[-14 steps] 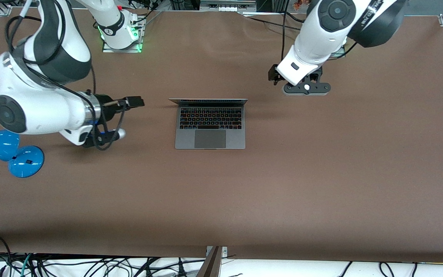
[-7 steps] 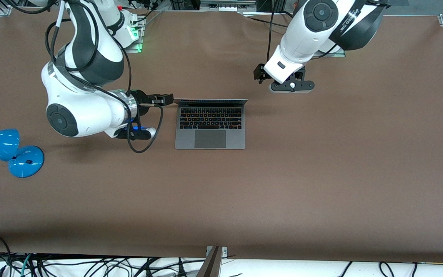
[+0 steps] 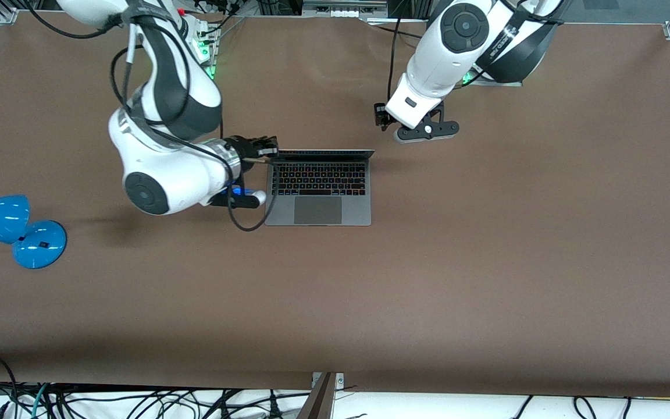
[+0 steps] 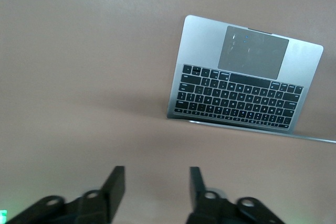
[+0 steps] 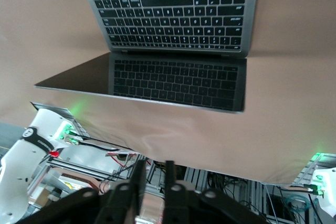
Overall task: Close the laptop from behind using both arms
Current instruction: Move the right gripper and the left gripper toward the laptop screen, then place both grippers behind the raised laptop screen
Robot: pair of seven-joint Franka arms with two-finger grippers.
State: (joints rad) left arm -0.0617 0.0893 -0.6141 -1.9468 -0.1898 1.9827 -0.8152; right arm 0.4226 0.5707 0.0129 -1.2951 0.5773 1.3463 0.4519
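The space-grey laptop (image 3: 317,198) lies open in the middle of the table, lid upright, keyboard toward the front camera. It also shows in the left wrist view (image 4: 244,85) and the right wrist view (image 5: 173,19). My right gripper (image 3: 270,150) is in the air, well above the lid's top corner toward the right arm's end. Its fingers (image 5: 139,179) stand a narrow gap apart, holding nothing. My left gripper (image 3: 379,114) hangs over bare table, beside the lid's corner toward the left arm's end and apart from it. Its fingers (image 4: 114,184) are partly open and empty.
A blue lamp (image 3: 15,227) lies near the table's edge at the right arm's end. The brown table (image 3: 486,262) stretches wide around the laptop. Cables run along the table edge nearest the front camera (image 3: 137,401).
The right arm swung in from the right arm's end until its gripper was high above the lid's corner. The left arm's gripper drifted closer to the laptop. The laptop has not moved.
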